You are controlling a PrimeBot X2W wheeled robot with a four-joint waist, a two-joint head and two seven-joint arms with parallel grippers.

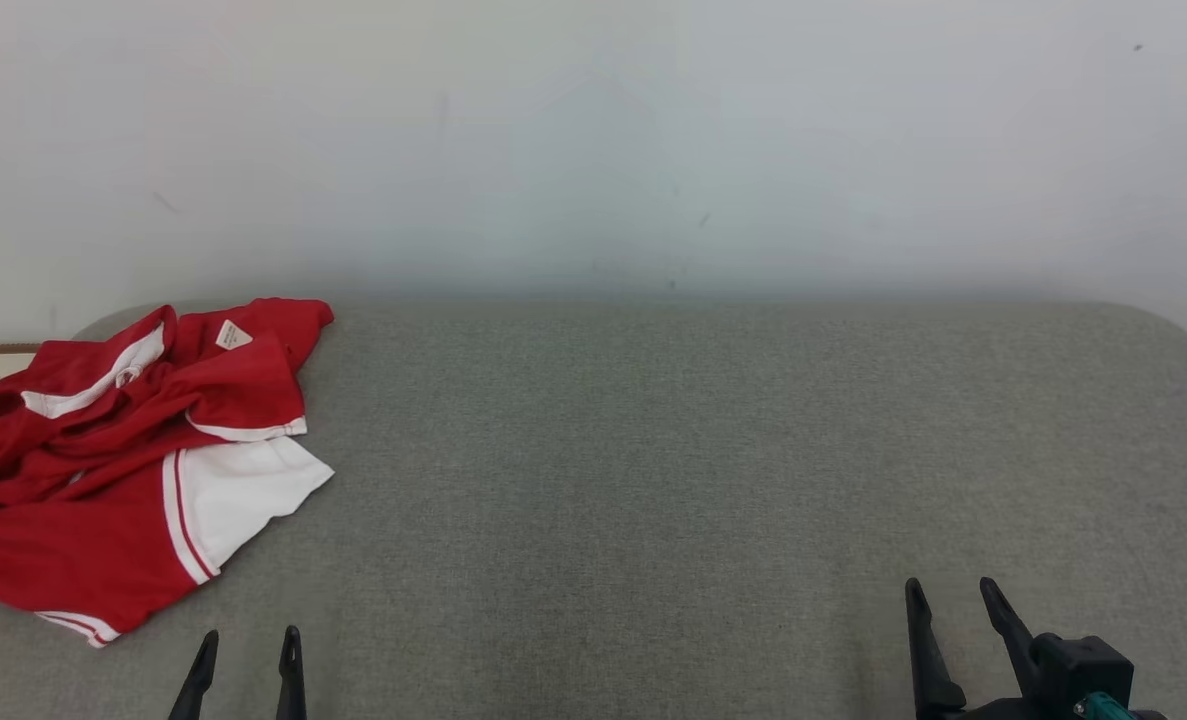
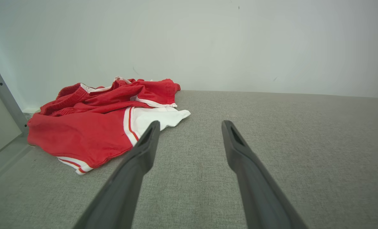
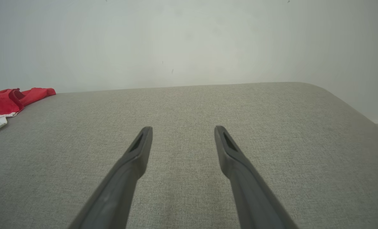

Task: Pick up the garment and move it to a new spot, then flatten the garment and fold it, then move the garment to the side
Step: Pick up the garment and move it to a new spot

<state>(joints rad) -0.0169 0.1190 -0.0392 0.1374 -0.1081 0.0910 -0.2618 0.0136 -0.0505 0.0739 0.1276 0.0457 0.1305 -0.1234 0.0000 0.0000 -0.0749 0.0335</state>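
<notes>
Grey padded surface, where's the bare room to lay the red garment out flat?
The middle and right of the grey padded surface are bare, bordered by the wall behind, the garment on the left and the open right gripper at the near edge. The left end is crowded: the crumpled garment lies there, ahead of the open left gripper.

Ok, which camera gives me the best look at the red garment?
Left wrist view: the whole red-and-white garment shows, close up. The head view has it from above but cropped at the left edge; the right wrist view catches just a corner.
</notes>
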